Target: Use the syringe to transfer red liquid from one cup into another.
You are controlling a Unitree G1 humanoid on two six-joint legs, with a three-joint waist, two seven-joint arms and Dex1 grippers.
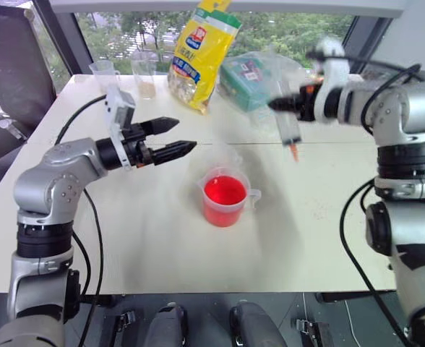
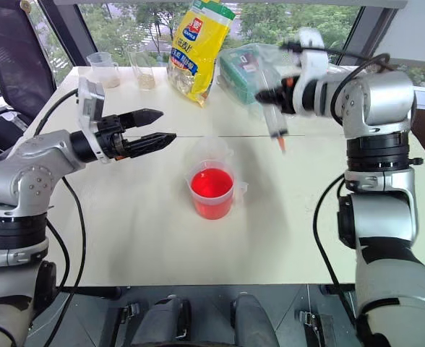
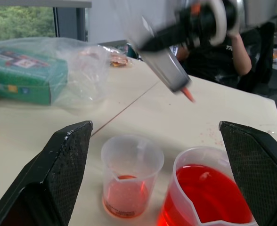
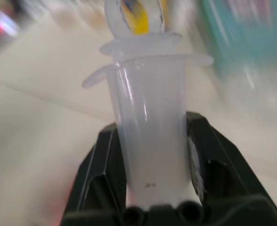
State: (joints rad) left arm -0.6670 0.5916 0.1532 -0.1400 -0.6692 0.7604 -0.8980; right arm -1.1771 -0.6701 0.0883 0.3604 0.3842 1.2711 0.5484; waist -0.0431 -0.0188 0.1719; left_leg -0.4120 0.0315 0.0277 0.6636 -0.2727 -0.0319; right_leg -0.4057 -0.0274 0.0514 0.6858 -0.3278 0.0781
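Note:
My right gripper [image 1: 283, 105] is shut on the syringe [image 1: 288, 131], a clear barrel that hangs slanted in the air with its orange nozzle [image 1: 294, 152] pointing down, up and to the right of the cups. In the right wrist view both black fingers press the barrel [image 4: 150, 141] below its flange. The handled beaker [image 1: 225, 196] stands mid-table, and the red liquid [image 3: 209, 193] in it is deep. Just behind it is the small clear cup [image 3: 131, 174] with a thin red layer at its bottom. My left gripper [image 1: 183, 136] is open and empty, level, left of both cups.
At the back of the table are a yellow snack bag [image 1: 198, 54], a green box inside a clear plastic bag [image 1: 259, 76] and two clear cups with brownish contents [image 1: 146, 76]. A person in dark clothing [image 3: 228, 52] sits beyond the table's right side.

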